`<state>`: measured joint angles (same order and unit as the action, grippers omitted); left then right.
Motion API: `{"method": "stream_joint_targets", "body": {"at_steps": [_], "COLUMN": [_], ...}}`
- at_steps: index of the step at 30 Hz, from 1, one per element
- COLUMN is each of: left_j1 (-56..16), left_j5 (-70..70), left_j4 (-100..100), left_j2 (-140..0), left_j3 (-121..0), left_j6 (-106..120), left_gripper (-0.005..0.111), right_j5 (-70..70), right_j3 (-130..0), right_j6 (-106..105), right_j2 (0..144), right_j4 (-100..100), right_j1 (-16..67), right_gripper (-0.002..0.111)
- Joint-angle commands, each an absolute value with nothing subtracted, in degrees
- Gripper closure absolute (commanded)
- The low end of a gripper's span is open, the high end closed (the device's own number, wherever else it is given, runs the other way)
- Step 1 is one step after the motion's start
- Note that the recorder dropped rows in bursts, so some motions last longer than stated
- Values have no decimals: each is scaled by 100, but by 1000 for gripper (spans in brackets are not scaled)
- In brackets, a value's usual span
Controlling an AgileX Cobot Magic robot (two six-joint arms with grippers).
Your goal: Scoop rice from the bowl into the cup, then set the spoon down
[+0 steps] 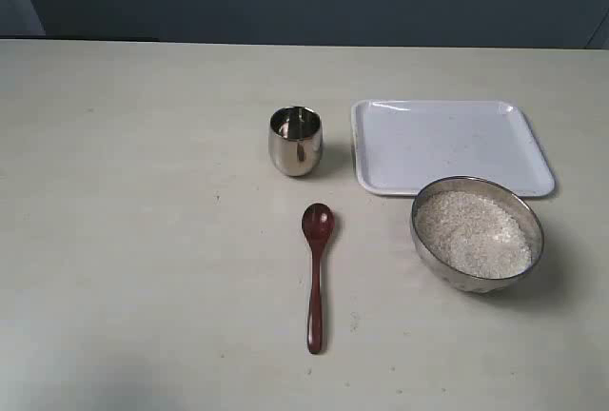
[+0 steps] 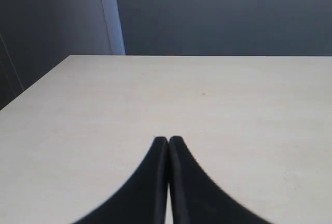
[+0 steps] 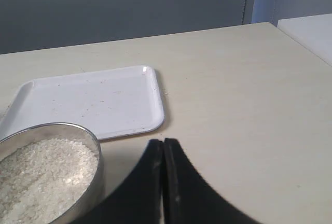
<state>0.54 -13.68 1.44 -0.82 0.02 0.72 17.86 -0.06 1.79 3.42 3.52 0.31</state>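
Note:
The dark reddish-brown wooden spoon (image 1: pixel 317 271) lies flat on the table, head towards the steel cup (image 1: pixel 295 140), which stands upright behind it. To the spoon's right sits the wide steel bowl (image 1: pixel 521 209) holding white rice (image 1: pixel 473 232). The bowl's rim (image 3: pixel 78 128) and rice (image 3: pixel 41 177) also show in the right wrist view, beside my right gripper (image 3: pixel 163 142), which is shut and holds nothing. My left gripper (image 2: pixel 168 140) is shut over bare table, holding nothing. Neither gripper appears in the exterior view.
A white tray (image 1: pixel 452 145) lies behind the bowl, to the right of the cup; its corner (image 3: pixel 104 99) shows in the right wrist view. The beige table (image 1: pixel 124 192) ends at a dark wall at the back.

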Motion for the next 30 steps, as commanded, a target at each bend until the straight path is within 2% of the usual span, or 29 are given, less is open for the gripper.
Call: {"method": "stream_joint_targets", "body": {"at_steps": [1, 6, 9, 13, 20, 25, 28, 30], "left_j1": [42, 42, 42, 42, 42, 42, 42, 42], "left_j5": [-1321, -1321, -1321, -1321, -1321, -1321, -1321, -1321], "left_j4": [163, 163, 163, 163, 163, 163, 163, 163], "left_j2": [-97, -97, -97, -97, -97, -97, -97, -97], "left_j3": [0, 0, 0, 0, 0, 0, 0, 0], "left_j6": [56, 56, 56, 56, 56, 56, 56, 56], "left_gripper": [106, 106, 106, 106, 106, 106, 106, 106], "right_j5": [1744, 1702, 1304, 690, -1897, -3172, -2817, -2337], "right_j3": [0, 0, 0, 0, 0, 0, 0, 0], "right_j6": [153, 126, 69, 69, 204, 3004, 4672, 4964], "right_j2": [318, 318, 318, 318, 318, 318, 318, 318], "right_j4": [350, 287, -627, -683, -563, -69, 119, 119], "right_j1": [0, 0, 0, 0, 0, 0, 0, 0], "right_gripper": [109, 109, 109, 109, 109, 109, 109, 109]}}
